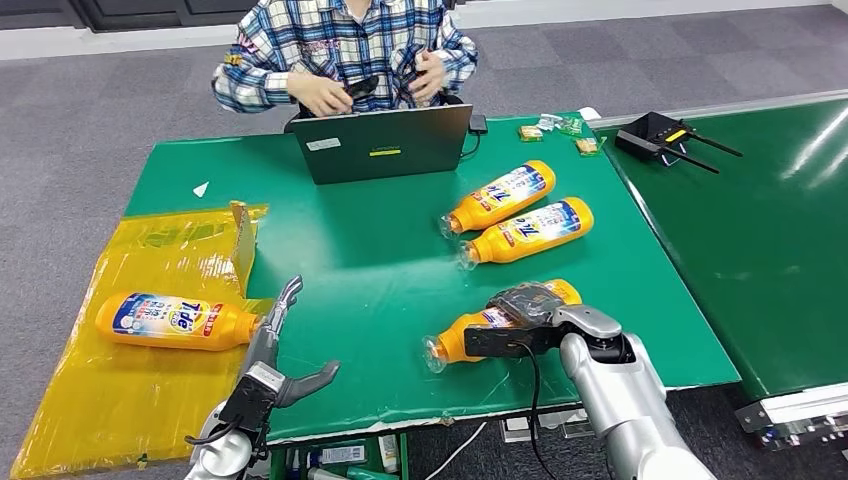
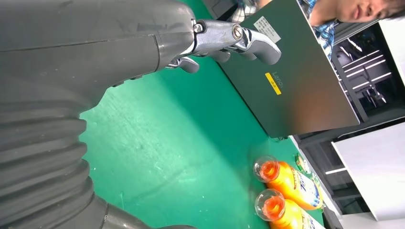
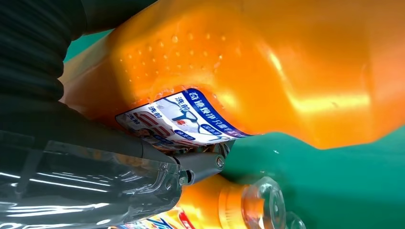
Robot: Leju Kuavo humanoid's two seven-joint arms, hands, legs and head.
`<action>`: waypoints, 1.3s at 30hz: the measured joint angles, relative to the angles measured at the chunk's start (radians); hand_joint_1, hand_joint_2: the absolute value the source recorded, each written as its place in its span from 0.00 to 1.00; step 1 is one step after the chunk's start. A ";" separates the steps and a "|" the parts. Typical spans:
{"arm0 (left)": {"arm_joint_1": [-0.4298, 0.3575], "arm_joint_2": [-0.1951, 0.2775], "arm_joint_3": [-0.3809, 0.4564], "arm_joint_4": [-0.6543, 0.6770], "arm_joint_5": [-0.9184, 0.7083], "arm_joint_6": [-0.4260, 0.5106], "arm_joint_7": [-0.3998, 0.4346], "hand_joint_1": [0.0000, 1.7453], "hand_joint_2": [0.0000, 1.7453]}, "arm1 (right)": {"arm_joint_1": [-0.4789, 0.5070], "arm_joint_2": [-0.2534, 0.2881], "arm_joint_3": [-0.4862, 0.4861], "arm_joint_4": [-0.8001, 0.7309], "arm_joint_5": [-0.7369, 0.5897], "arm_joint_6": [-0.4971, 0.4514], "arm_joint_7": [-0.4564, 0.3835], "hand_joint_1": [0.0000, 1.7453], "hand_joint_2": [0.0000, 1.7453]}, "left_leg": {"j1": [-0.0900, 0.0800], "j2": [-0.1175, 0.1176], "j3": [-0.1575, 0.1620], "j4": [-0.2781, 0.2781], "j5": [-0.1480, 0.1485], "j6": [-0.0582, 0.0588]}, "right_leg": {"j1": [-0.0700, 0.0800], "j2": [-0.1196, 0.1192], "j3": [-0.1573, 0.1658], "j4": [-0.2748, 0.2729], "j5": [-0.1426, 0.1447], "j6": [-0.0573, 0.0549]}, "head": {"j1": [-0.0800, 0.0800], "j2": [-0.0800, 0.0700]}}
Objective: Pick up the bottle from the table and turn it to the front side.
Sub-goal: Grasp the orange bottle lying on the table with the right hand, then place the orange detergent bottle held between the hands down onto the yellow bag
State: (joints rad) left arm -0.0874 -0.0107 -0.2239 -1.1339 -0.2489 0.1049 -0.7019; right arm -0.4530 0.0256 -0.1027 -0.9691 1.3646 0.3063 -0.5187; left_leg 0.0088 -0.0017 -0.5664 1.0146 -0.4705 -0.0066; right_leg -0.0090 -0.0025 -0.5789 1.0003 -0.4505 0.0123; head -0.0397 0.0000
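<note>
The right hand (image 1: 525,305) gripped the orange detergent bottle (image 1: 462,337), lying flat, cap pointing left; the left hand (image 1: 272,345) was spread, holding nothing.

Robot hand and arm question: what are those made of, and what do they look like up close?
The arms are smooth silver tubes with rounded joints. The right arm has a black band at the wrist and a thin black cable looping beside it. The right robot hand is dark under a clear glossy cover. The left robot hand has a black wrist block, grey metallic fingers, and a grey ribbed cover behind it.
</note>
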 joint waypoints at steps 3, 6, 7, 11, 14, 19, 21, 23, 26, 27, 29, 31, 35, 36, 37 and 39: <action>0.000 0.000 0.000 0.001 0.000 0.000 0.000 0.00 1.00 | 0.006 0.014 -0.033 -0.009 -0.048 0.008 -0.080 1.00 1.00 | 0.000 0.000 0.000 0.000 0.000 0.000 | 0.000 0.001 0.000 0.000 0.000 0.000 | 0.000 0.000; -0.001 0.000 0.000 0.003 -0.003 -0.002 0.000 0.00 1.00 | 0.035 0.042 -0.076 -0.069 -0.199 0.096 -0.163 1.00 1.00 | 0.000 0.000 0.000 0.000 0.000 0.000 | 0.000 0.001 -0.001 0.000 0.000 0.000 | 0.000 0.000; -0.001 0.000 0.000 0.004 -0.004 -0.003 0.000 0.00 1.00 | 0.050 0.051 -0.083 -0.105 -0.275 0.148 -0.175 1.00 1.00 | 0.000 0.000 -0.001 0.000 0.000 0.000 | 0.000 0.001 -0.001 0.000 0.000 0.000 | 0.000 0.000; -0.005 -0.001 0.000 0.012 -0.002 -0.002 0.000 0.00 1.00 | 0.130 0.096 -0.087 -0.300 -0.556 0.317 -0.185 1.00 1.00 | 0.000 0.001 -0.003 0.000 0.000 0.000 | 0.000 0.002 -0.004 0.000 0.000 0.000 | 0.000 0.000; -0.012 -0.003 0.000 0.021 0.000 0.001 0.000 0.00 1.00 | 0.191 0.141 -0.095 -0.461 -0.662 0.329 -0.187 1.00 1.00 | 0.000 0.002 -0.004 0.000 0.000 -0.001 | 0.000 0.002 -0.006 0.000 0.000 0.000 | 0.000 0.000; -0.020 -0.006 0.000 0.027 -0.002 0.002 0.000 0.00 1.00 | 0.234 0.171 -0.105 -0.586 -0.709 0.328 -0.187 1.00 1.00 | 0.000 0.002 -0.006 0.000 0.000 -0.001 | 0.000 0.002 -0.007 0.000 0.000 0.000 | 0.000 0.000; -0.023 -0.006 0.000 0.029 -0.002 0.000 0.000 0.00 1.00 | 0.240 0.177 -0.107 -0.615 -0.717 0.329 -0.187 1.00 1.00 | 0.000 0.003 -0.006 0.000 0.000 0.000 | 0.000 0.003 -0.007 0.000 0.000 0.000 | 0.000 0.000; -0.030 -0.009 0.000 0.035 -0.003 -0.002 0.000 0.00 1.00 | 0.258 0.195 -0.114 -0.718 -0.735 0.329 -0.187 1.00 1.00 | 0.000 0.005 -0.006 0.000 -0.001 0.000 | 0.000 0.005 -0.008 0.000 0.000 0.000 | 0.000 0.000; -0.044 -0.013 0.000 0.043 0.000 -0.004 0.000 0.00 1.00 | 0.286 0.223 -0.118 -0.902 -0.746 0.329 -0.187 1.00 1.00 | -0.001 0.008 -0.006 0.000 -0.001 0.000 | -0.001 0.007 -0.009 0.000 0.001 -0.001 | 0.000 0.000; -0.046 -0.014 0.000 0.043 0.000 -0.004 0.000 0.00 1.00 | 0.288 0.226 -0.118 -0.920 -0.744 0.329 -0.187 1.00 1.00 | -0.001 0.008 -0.006 0.000 -0.001 0.000 | -0.001 0.007 -0.009 0.000 0.001 -0.001 | 0.000 0.000; -0.050 -0.016 0.000 0.044 0.000 -0.004 0.000 0.00 1.00 | 0.293 0.233 -0.118 -0.937 -0.738 0.329 -0.187 1.00 1.00 | 0.000 0.008 -0.006 0.000 -0.001 0.000 | 0.000 0.008 -0.009 0.000 0.001 -0.001 | 0.000 0.000; -0.052 -0.018 0.000 0.042 -0.001 -0.005 0.000 0.00 1.00 | 0.295 0.236 -0.117 -0.939 -0.733 0.329 -0.187 1.00 1.00 | 0.000 0.008 -0.006 0.000 -0.001 0.000 | 0.000 0.008 -0.009 0.000 0.001 -0.001 | 0.000 0.000; -0.051 -0.020 0.000 0.020 0.001 -0.014 0.000 0.00 1.00 | 0.296 0.237 -0.117 -0.929 -0.724 0.329 -0.186 1.00 1.00 | 0.000 0.008 -0.006 0.000 -0.001 0.000 | 0.000 0.008 -0.009 0.000 0.001 -0.001 | 0.000 0.000; -0.051 -0.020 0.000 0.016 0.002 -0.015 0.000 0.00 1.00 | 0.297 0.237 -0.117 -0.927 -0.724 0.329 -0.186 1.00 1.00 | 0.000 0.008 -0.006 0.000 -0.001 0.000 | 0.000 0.008 -0.009 0.000 0.001 -0.001 | 0.000 0.000; -0.051 -0.020 0.000 0.013 0.003 -0.015 0.000 0.00 1.00 | 0.297 0.237 -0.117 -0.926 -0.724 0.329 -0.186 1.00 1.00 | 0.000 0.008 -0.006 0.000 -0.001 0.000 | 0.000 0.008 -0.009 0.000 0.001 -0.001 | 0.000 0.000; -0.051 -0.020 0.000 0.006 0.005 -0.016 0.000 0.00 1.00 | 0.297 0.237 -0.117 -0.924 -0.724 0.329 -0.186 1.00 1.00 | 0.000 0.008 -0.006 0.000 -0.001 0.000 | 0.000 0.008 -0.009 0.000 0.001 -0.001 | 0.000 0.000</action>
State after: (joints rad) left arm -0.1380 -0.0305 -0.2239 -1.1278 -0.2437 0.0893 -0.7023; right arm -0.1560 0.2625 -0.2201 -1.8930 0.6409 0.6349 -0.7042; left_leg 0.0086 0.0067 -0.5724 1.0145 -0.4713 -0.0071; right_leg -0.0092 0.0051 -0.5878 1.0006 -0.4497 0.0113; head -0.0398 -0.0001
